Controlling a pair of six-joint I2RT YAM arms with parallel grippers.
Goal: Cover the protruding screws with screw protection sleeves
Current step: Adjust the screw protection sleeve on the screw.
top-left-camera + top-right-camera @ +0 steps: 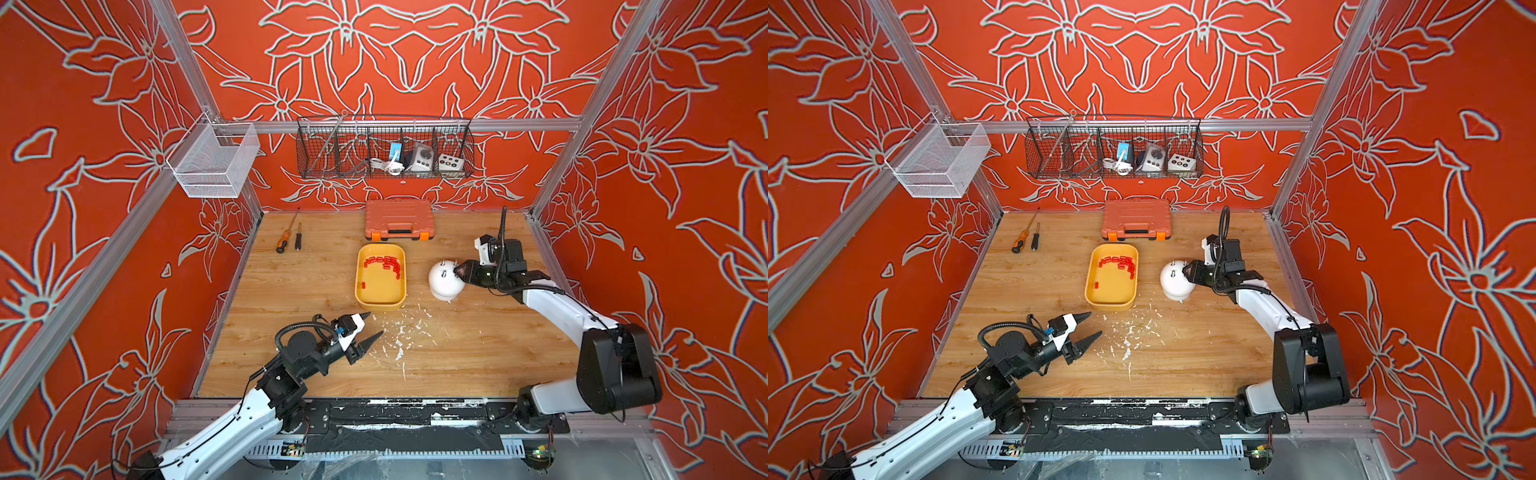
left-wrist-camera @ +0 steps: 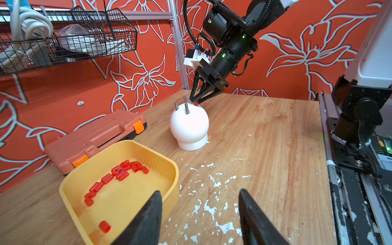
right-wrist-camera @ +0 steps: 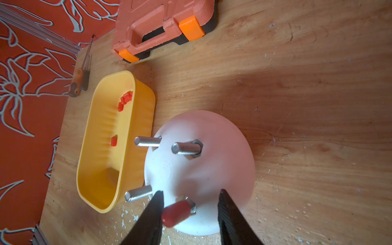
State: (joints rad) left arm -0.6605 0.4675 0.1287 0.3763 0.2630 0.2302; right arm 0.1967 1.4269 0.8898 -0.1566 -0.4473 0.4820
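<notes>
Saw red sleeve capping near-right of 4 studs on dome, R pincer spread astride it. Needed straight back-off, no sideways knock. L pincer spread too, by tray. 3 bare.

Wooden table: white flecks are scattered near the front centre. Orange tool case: closed, lying flat at the rear edge. Two screwdrivers, one orange-handled and one black-handled, lie side by side at rear left. Yellow tray: just in front of the case. Black wire basket: hangs on the rear rail and holds a white cable and small white boxes. White mesh basket: hangs at the rear left corner.
</notes>
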